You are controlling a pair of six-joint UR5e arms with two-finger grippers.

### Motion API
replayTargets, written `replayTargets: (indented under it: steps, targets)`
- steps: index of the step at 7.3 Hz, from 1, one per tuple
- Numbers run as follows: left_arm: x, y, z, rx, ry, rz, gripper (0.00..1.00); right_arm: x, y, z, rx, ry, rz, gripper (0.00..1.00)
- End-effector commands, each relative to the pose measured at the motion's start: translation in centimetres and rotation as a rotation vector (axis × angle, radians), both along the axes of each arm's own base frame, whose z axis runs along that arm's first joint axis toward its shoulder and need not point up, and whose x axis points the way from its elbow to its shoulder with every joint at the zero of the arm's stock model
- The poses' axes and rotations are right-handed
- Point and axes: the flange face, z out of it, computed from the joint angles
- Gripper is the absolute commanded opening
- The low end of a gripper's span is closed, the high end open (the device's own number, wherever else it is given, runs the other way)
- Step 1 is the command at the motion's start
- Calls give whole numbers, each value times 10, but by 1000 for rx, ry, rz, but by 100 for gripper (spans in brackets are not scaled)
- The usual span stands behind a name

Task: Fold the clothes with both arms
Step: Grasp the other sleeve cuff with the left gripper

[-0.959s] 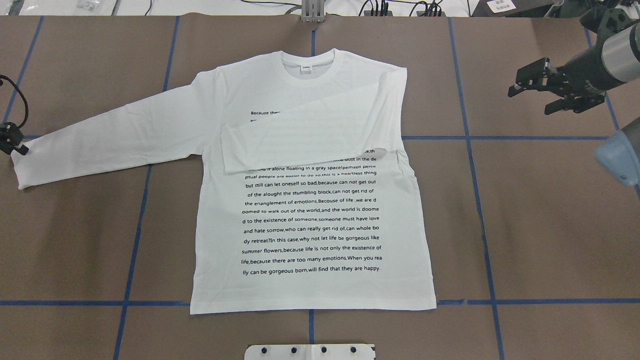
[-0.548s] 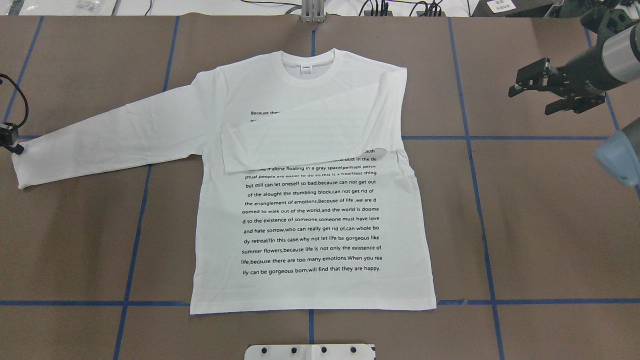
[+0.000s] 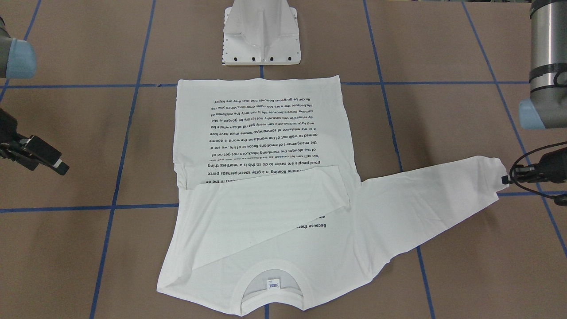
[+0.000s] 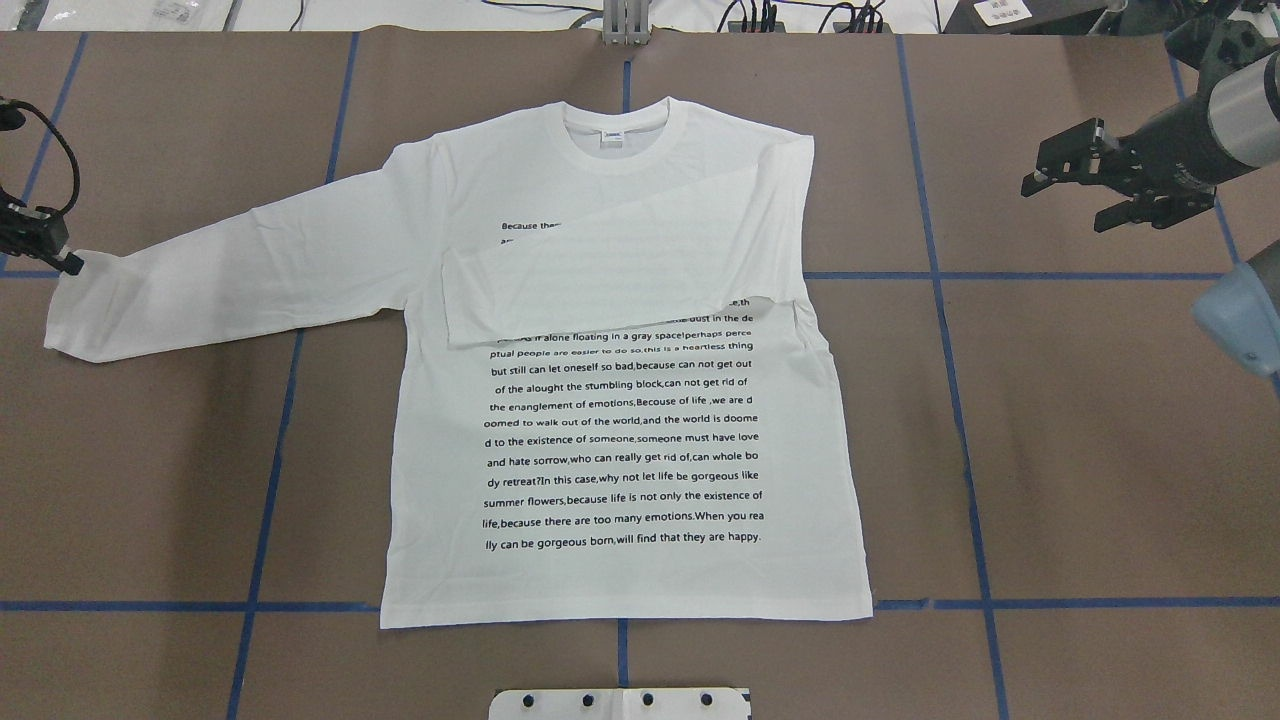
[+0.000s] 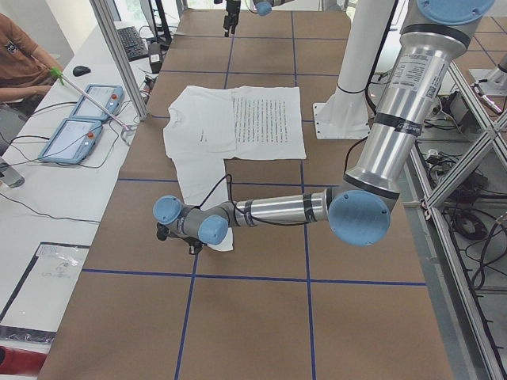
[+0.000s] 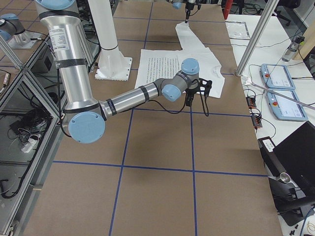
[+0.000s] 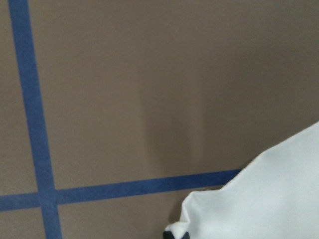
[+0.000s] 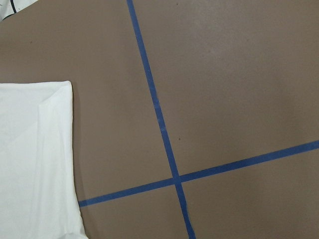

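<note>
White T-shirt [image 4: 620, 430] lies flat, print up, in the middle of the brown table [image 4: 1100, 450], collar on the side away from the robot. The folded sleeve [image 4: 620, 270], on the robot's right, already lies across the chest and covers the upper text lines. The outstretched sleeve [image 4: 230, 275] runs toward the table's left end. The left gripper [image 4: 68, 262] sits at the far corner of the cuff [image 4: 75, 310], pinched together on a small bite of cloth. The wrist view shows only a sliver of fabric at the tips, so the hold is judged shallow. The right gripper [image 4: 1066, 203] hovers well apart from the garment, spread wide, holding nothing. Step in hand, by assessment: carry the outstretched sleeve over the body to mirror the other. Recommended: lift just clear of the table, sweep in an arc about the shoulder, and keep the cloth taut without dragging the body. Lay the cuff flat on the folded sleeve before letting go. Chief risk: the cloth slipping from the shallow bite.
</note>
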Motion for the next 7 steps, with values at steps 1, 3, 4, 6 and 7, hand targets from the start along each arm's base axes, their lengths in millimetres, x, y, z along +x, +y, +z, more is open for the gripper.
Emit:
replayTargets:
  steps: [1,3,4,6,7]
  targets:
    - [26,-9,-131,-68,96,-104,0,10,1,16,16,24,-13,100]
    - [137,22,-288,-170,176,-94,0,42,-6,62,85,94,-59,100]
    - [195,35,-353,-187,190,-145,0,51,-3,77,96,115,-72,100]
    - [307,70,-453,-210,271,-268,0,56,-2,104,58,133,-70,100]
    - [374,80,-515,-204,297,-295,0,56,-2,108,51,135,-70,100]
